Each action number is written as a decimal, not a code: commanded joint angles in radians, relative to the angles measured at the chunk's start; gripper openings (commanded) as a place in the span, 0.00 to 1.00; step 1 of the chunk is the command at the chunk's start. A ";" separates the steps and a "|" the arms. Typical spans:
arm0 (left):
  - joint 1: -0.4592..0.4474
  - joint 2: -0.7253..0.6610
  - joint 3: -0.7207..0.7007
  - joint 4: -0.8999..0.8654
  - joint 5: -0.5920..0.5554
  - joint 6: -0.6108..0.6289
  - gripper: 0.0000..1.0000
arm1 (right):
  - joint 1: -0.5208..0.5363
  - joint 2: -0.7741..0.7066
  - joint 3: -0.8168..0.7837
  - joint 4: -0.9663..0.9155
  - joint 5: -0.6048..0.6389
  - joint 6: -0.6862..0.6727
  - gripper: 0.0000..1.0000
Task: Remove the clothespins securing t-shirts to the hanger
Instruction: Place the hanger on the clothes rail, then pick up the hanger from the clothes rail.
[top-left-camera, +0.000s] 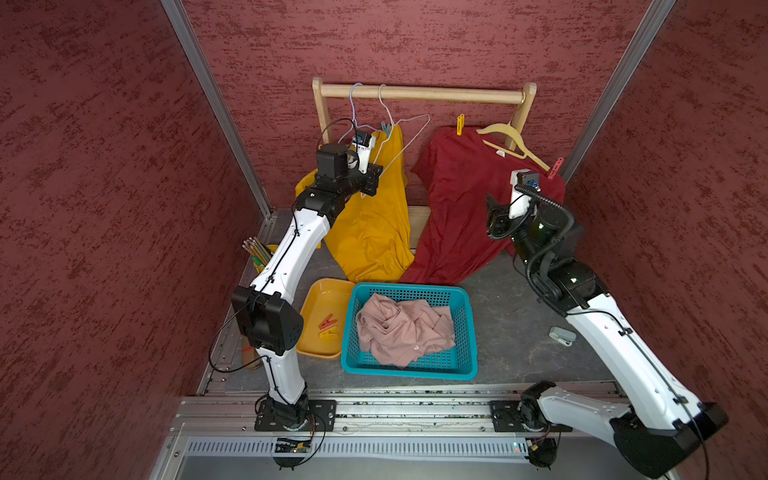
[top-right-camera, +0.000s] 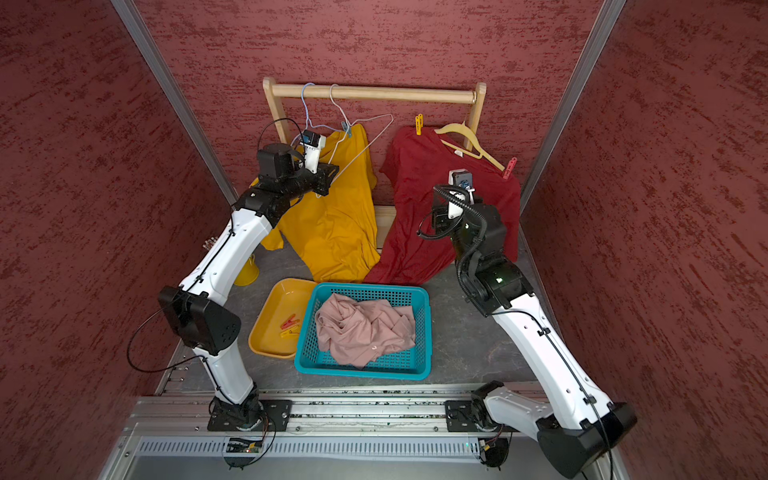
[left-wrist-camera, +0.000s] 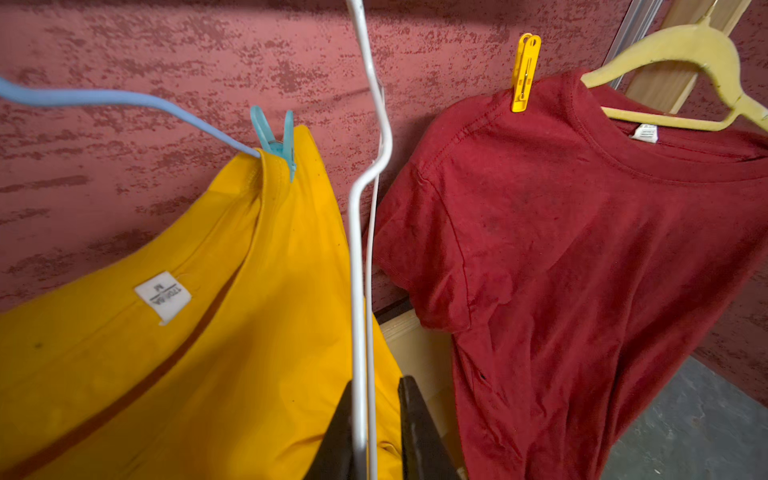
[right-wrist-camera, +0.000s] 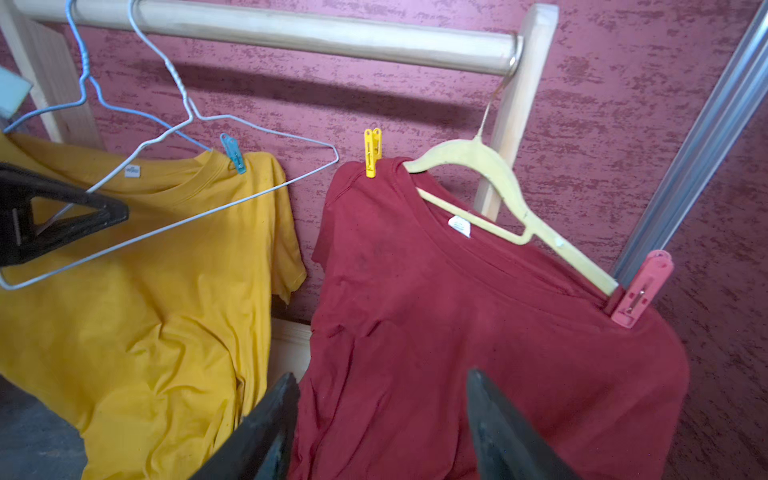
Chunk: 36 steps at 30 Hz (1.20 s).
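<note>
Nearest, on the table (top-left-camera: 511, 324), a basket (top-left-camera: 468, 328) holds the crumpled pink shirt (top-left-camera: 403, 328). Beside it a tray (top-left-camera: 322, 299) holds two loose pegs (top-left-camera: 328, 324), one red and one yellow. These are likely the drop spots for whatever comes off the rack.

Further back, the left gripper (left-wrist-camera: 376, 382) has its jaws a little apart around the wire of the bare white hanger (left-wrist-camera: 358, 249). A gap shows on one side, so the wire looks loosely straddled, not clamped. That hanger crosses in front of the yellow shirt (left-wrist-camera: 208, 332), which is probably why it is being handled: it stands in the way of the blue peg (left-wrist-camera: 277, 141). The blue peg pins the shirt's shoulder to the blue hanger (left-wrist-camera: 104, 99) and seems to be all that holds the shirt up, since the other side sags low in both top views. The right gripper (right-wrist-camera: 381, 374) is partly open and empty, poised before the red shirt (right-wrist-camera: 457, 332).

Farthest, under the rail (right-wrist-camera: 311, 33), the red shirt is pinned to the cream hanger (right-wrist-camera: 478, 162) by a yellow peg (right-wrist-camera: 372, 151) and a pink peg (right-wrist-camera: 642, 289). Only the left wrist view shows the jaw gap, which the top views hide behind the wrist. The pink peg is missing from that view but plain in the right wrist view.
</note>
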 joint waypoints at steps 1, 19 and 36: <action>0.005 0.026 0.048 -0.025 0.043 0.006 0.19 | -0.016 -0.014 0.025 -0.036 -0.046 0.066 0.67; 0.014 -0.135 -0.036 -0.013 0.073 0.041 0.53 | -0.592 0.053 0.169 -0.043 -0.511 0.341 0.68; 0.019 -0.519 -0.554 0.168 0.156 -0.009 0.57 | -0.796 0.348 0.425 -0.080 -0.846 0.107 0.71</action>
